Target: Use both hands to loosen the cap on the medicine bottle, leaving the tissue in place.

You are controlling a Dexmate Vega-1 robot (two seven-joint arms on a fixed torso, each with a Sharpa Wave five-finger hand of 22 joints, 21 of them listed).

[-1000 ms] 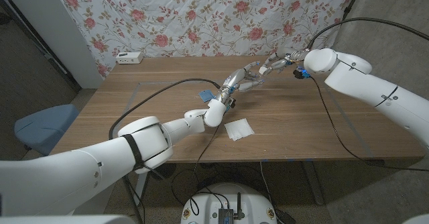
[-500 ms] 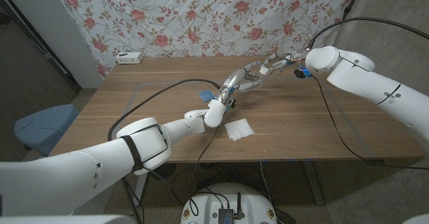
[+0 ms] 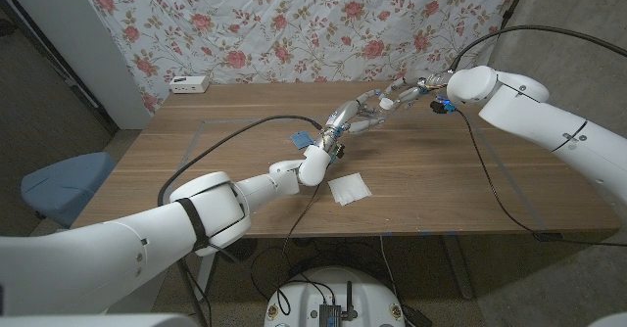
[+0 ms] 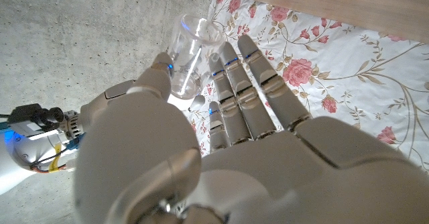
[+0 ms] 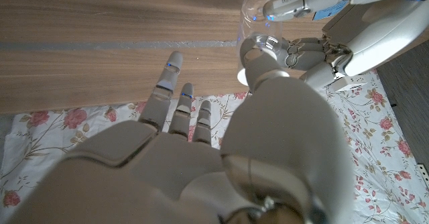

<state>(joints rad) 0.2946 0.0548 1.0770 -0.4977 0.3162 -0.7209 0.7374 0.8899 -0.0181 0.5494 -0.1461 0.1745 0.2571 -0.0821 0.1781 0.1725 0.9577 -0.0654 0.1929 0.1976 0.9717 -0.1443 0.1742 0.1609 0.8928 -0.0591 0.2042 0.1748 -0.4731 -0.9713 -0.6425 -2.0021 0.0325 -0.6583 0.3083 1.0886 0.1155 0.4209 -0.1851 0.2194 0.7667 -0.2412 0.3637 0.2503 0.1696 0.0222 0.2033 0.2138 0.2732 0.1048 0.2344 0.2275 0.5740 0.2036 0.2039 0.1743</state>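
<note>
Medicine bottle [image 3: 382, 103] sits toward the far side of the wooden table [image 3: 196, 161], right of centre, between my two hands in the head view. My left hand [image 3: 355, 117] reaches up to it from the near left with its thumb and straight fingers pinching the body, and my right hand [image 3: 409, 92] comes in from the far right at the cap end. The tissue [image 3: 350, 188] lies flat on the table nearer to me, well apart from both hands.

From the left wrist, I see the clear bottle [image 4: 186, 63] pinched between thumb and straight fingers [image 4: 231, 83].

From the right wrist, the bottle [image 5: 258, 29] is beyond my thumb; the other fingers [image 5: 175, 93] are spread, and this hand does not grip it.
</note>
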